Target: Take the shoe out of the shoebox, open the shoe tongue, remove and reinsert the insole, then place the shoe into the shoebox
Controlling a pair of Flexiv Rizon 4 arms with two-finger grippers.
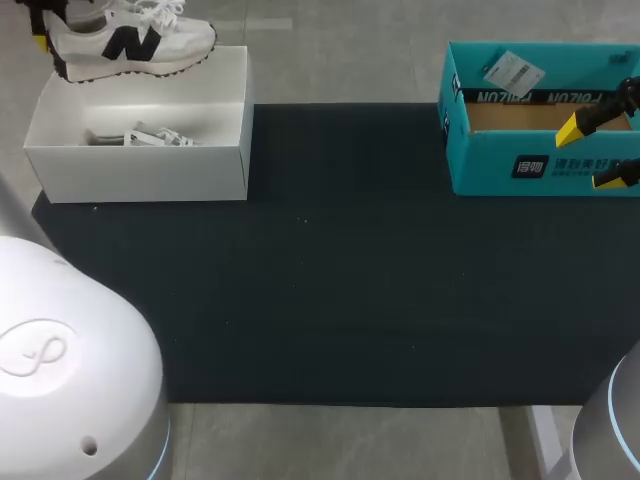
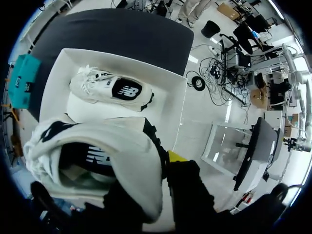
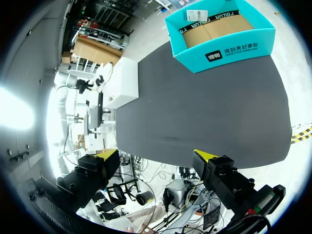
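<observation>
One white sneaker [image 1: 130, 40] sits clamped in the left gripper [image 2: 161, 170] above the white shoebox [image 1: 140, 175]; right gripper [image 3: 157, 155] open near teal box [image 1: 500, 165].

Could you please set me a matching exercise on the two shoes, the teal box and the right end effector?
1. raised shoe
2. other shoe
3. teal box
4. right end effector

A. open, empty
B. inside the white shoebox
C. at the mat's far right corner
D. gripped by the left end effector

Pairs: 1-D, 2-B, 3-C, 4-A
</observation>
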